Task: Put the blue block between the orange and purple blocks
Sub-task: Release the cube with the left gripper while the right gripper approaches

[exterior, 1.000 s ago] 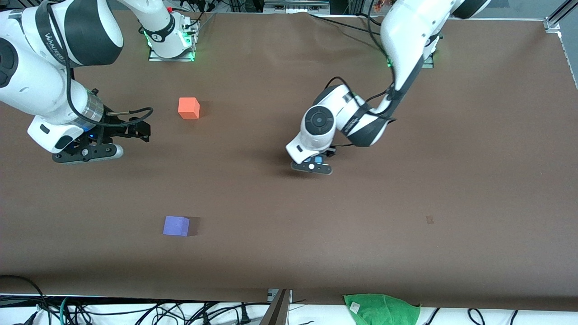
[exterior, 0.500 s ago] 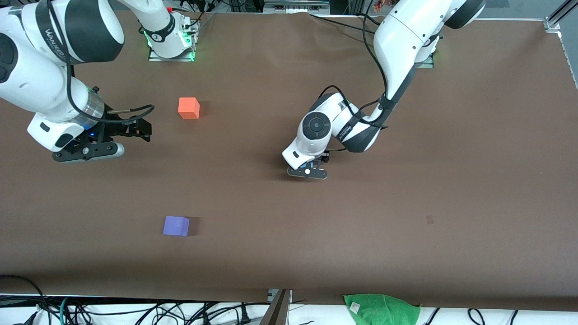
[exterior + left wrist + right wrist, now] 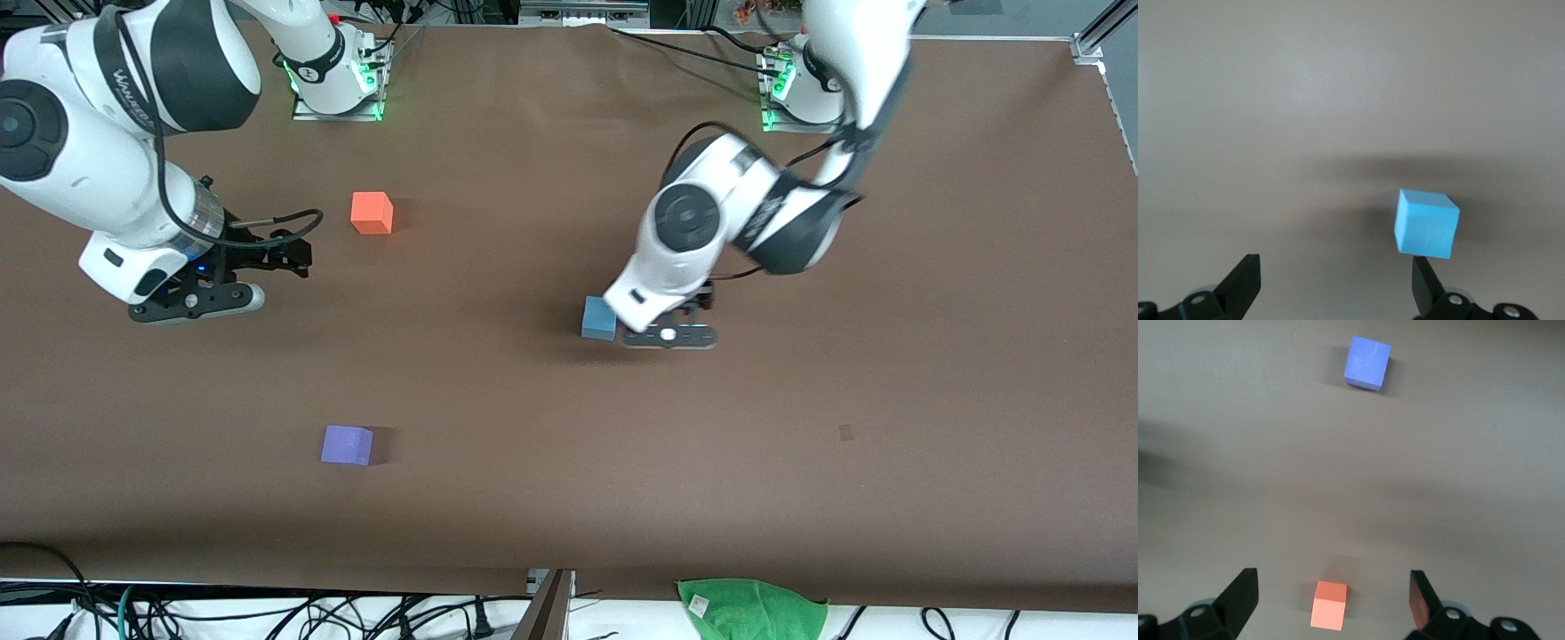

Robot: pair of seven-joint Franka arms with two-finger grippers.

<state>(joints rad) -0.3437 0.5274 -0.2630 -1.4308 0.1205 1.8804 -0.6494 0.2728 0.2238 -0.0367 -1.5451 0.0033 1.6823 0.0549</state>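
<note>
Beside left end effector [image 3: 669,336], blue block [image 3: 599,318]

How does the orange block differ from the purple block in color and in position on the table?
The orange block is bright orange, while the purple block is violet. The orange block lies farther from the front camera; the purple block lies nearer to it. Both are small cubes of equal size resting flat on the brown table, untouched, toward the right arm's end.

One blue block [image 3: 598,318], one orange block [image 3: 371,212], one purple block [image 3: 346,444], one green cloth [image 3: 752,608], two arms
</note>
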